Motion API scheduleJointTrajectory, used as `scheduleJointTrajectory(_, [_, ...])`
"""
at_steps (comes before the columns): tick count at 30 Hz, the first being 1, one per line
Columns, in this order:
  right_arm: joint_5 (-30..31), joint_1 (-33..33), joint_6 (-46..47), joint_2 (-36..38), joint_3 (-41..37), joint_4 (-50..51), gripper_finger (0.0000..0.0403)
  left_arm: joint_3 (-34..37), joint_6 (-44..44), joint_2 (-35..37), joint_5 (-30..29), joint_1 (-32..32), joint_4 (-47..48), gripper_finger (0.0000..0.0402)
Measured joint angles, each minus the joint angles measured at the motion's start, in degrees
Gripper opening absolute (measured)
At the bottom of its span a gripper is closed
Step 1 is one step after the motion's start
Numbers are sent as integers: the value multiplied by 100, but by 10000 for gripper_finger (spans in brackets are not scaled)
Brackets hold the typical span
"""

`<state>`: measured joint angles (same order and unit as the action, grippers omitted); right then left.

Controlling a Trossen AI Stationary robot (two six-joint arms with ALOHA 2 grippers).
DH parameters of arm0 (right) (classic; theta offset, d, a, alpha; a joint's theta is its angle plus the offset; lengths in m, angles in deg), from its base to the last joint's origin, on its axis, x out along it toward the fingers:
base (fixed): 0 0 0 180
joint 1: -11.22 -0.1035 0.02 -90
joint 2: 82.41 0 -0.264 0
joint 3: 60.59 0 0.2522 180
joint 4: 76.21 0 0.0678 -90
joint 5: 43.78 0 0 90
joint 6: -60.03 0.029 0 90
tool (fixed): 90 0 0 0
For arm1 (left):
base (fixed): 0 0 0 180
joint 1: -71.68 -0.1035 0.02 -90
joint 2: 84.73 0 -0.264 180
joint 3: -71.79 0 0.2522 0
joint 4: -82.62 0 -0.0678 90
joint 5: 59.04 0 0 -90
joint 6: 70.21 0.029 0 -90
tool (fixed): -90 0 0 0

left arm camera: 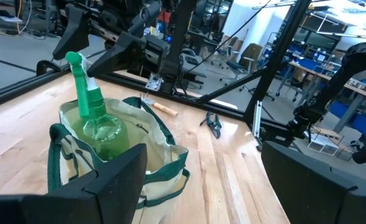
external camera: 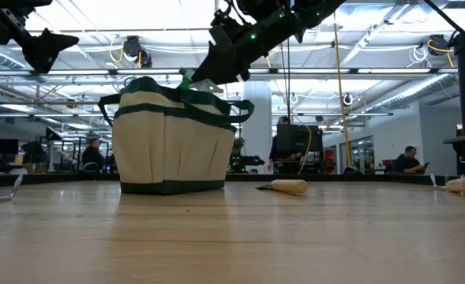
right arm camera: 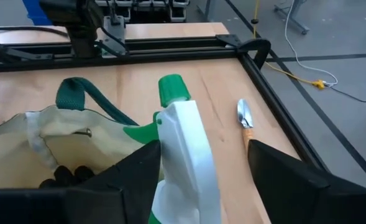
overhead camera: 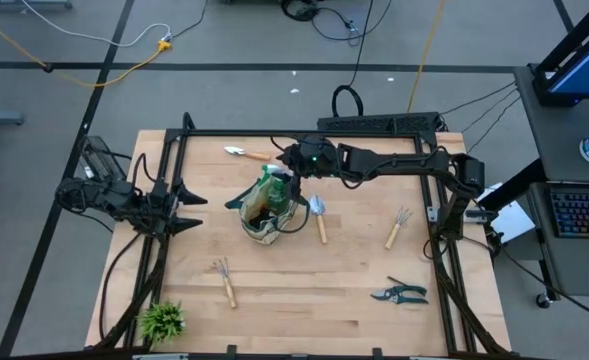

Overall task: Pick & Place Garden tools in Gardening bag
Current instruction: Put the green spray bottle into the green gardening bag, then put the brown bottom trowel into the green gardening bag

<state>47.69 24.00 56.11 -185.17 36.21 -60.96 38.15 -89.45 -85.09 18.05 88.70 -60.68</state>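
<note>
**Inspector:** Starting at the right gripper (right arm camera: 202,149): it hangs over the mouth of the gardening bag (external camera: 173,142), fingers spread either side of the spray bottle (left arm camera: 92,115). A gap shows beside the sprayer head, so I judge it is not clamped.

**Operator:** And the bottle itself?

**Inspector:** Standing upright inside the bag, neck and trigger above the rim. The step in hand looks like the release.

**Operator:** How should it finish?

**Inspector:** Lift straight up, fingers wide, so neither one catches the trigger or the green handles; a sideways exit could tip the bottle or drag the soft bag.

**Operator:** What remains outside?

**Inspector:** One trowel (overhead camera: 319,215) just beside the bag, another trowel (overhead camera: 242,153) behind it, two rakes (overhead camera: 398,226), and the shears (overhead camera: 400,293) well apart. The left gripper (overhead camera: 179,210) waits at the table's left, fingers wide.
</note>
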Motion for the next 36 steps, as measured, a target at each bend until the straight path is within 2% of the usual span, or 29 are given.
scheduleJointTrajectory(4, [0, 0, 0, 0, 0, -73, 228, 0, 0, 0, 0, 1, 0, 324])
scheduleJointTrajectory(14, [0, 0, 0, 0, 0, -364, 246, 0, 0, 0, 0, 1, 0, 324])
scheduleJointTrajectory(27, [0, 0, -146, 169, 0, -343, 215, 0, 2, 0, 0, 0, 2, 324])
scheduleJointTrajectory(31, [0, 2, -147, 413, 0, -171, 220, 0, 118, 0, -2, -1, 2, 324])
scheduleJointTrajectory(36, [-2, 0, 36, 777, 0, 714, 223, 0, 155, 2, -2, 0, 4, 324])
